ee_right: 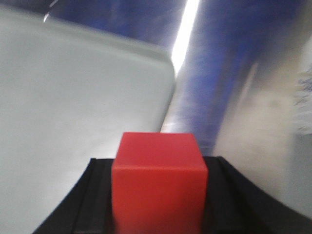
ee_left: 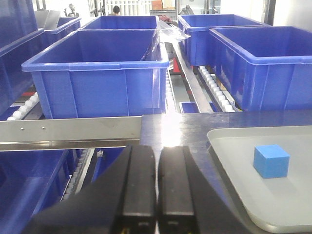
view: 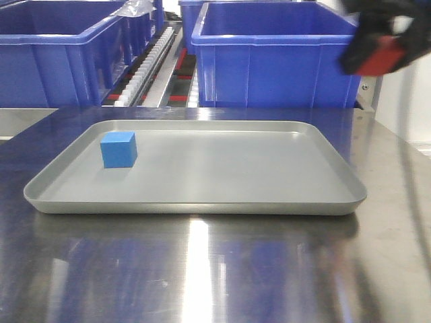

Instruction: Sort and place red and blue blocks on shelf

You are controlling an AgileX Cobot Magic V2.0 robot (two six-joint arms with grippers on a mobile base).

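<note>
One matte red cube (ee_right: pixel 158 187), right gripper (view: pixel 380 52)

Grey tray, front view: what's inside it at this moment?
Only the blue block, in the left rear of the tray. The red block is held aloft at the right in the right end effector. Only the floor under the blue block is hidden.

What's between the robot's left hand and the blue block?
In the left wrist view, only a strip of tabletop, the rim of the tray and bare tray floor lie between the shut left hand and the blue block.
</note>
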